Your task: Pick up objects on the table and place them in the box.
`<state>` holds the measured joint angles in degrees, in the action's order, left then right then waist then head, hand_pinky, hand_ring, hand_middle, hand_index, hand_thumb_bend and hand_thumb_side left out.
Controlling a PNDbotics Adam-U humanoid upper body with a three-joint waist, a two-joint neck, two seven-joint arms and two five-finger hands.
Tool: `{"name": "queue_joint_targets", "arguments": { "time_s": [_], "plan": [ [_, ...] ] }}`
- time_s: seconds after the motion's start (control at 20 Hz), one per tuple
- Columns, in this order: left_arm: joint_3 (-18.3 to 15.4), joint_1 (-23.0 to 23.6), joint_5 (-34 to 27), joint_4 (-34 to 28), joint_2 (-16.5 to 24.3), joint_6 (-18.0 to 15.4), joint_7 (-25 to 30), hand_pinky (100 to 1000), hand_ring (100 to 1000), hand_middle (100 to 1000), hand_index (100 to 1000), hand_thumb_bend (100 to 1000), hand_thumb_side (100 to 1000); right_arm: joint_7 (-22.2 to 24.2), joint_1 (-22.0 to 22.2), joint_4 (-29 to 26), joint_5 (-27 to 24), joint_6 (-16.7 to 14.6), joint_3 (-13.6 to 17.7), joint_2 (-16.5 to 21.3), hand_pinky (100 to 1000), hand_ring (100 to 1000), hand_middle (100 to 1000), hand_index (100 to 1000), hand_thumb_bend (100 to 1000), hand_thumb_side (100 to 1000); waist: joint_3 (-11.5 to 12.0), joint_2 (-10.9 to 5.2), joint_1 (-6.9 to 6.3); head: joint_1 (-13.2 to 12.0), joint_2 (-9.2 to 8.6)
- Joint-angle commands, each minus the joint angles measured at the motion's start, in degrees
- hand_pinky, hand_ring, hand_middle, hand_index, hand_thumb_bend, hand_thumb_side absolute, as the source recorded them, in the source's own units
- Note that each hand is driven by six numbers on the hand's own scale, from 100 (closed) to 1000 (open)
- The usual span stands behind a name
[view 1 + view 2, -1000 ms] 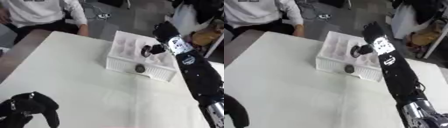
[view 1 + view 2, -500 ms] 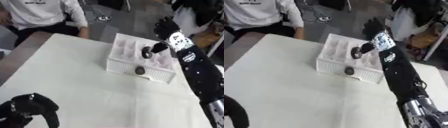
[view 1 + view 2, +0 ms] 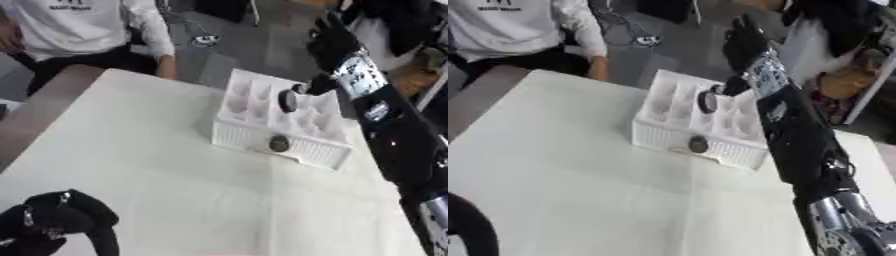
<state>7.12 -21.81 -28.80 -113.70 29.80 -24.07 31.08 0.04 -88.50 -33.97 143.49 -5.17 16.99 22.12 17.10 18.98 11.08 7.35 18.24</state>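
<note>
1. While the right hand (image 3: 328,42) reaches over the white box (image 3: 262,142) at upper right of the frame, its fingers point up, spread and straight.
2. A dark round object (image 3: 287,100) sits just beside the thumb, above the box compartments; whether they touch is unclear.
3. Another dark disc (image 3: 278,144) lies against the box's front wall.
4. The left hand (image 3: 52,225) rests at lower left, fingers curled, holding nothing.

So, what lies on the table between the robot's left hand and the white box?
Nothing: in the left eye view, only bare white table lies between the left hand at the lower left corner and the white box.
</note>
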Motion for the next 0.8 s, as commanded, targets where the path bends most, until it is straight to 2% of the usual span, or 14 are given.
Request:
{"name": "queue_joint_targets", "arguments": {
  "time_s": [0.05,0.25,0.55,0.65,0.7,0.75,0.8],
  "plan": [
    [-0.2,-0.2,-0.2,-0.9,1.1,0.0,0.0,561,557,764,848,482,713,1.8,-1.8,-0.4,1.5,0.2,0.2,1.8,1000,1000,816,763,646,1000,0.0,-1.59,-0.59,-0.3,-0.71],
    [-0.2,-0.1,-0.1,-0.9,1.2,0.0,0.0,562,557,764,848,483,713,4.4,-1.9,-0.4,3.4,-0.3,0.0,1.7,1000,1000,806,760,640,1000,0.0,-1.57,-0.67,-0.3,-0.76],
    [-0.3,0.0,-0.1,-0.9,1.0,-0.1,-0.1,563,558,764,848,484,713,1.7,-0.9,-1.2,1.7,-1.1,0.8,1.2,1000,981,777,743,592,1000,-0.4,-1.71,-1.00,-0.5,-0.64],
    [-0.4,0.1,-0.1,-0.9,1.0,-0.1,-0.2,563,558,764,848,484,712,-1.1,0.1,-1.6,-1.4,-1.2,1.6,0.8,1000,927,750,727,575,1000,-0.6,-1.99,-1.26,-0.6,-0.55],
    [-0.4,0.3,-0.2,-0.9,0.9,-0.1,-0.3,564,558,764,848,484,712,-3.4,0.9,-2.0,-4.5,-1.3,2.3,0.4,987,895,741,724,570,1000,-0.8,-2.23,-1.47,-0.7,-0.40],
    [-0.4,0.5,-0.2,-0.9,0.8,-0.1,-0.4,565,559,764,847,484,711,-6.4,2.1,-2.4,-9.0,-1.5,3.0,0.0,918,842,725,718,558,1000,-1.1,-2.54,-1.73,-0.8,-0.11],
    [-0.5,0.7,-0.3,-0.9,0.7,-0.1,-0.5,566,559,764,847,485,711,-10.1,3.4,-2.7,-14.7,-2.2,3.1,-0.4,887,820,719,716,557,1000,-1.5,-2.92,-2.00,-1.0,0.23]
  ]
}}
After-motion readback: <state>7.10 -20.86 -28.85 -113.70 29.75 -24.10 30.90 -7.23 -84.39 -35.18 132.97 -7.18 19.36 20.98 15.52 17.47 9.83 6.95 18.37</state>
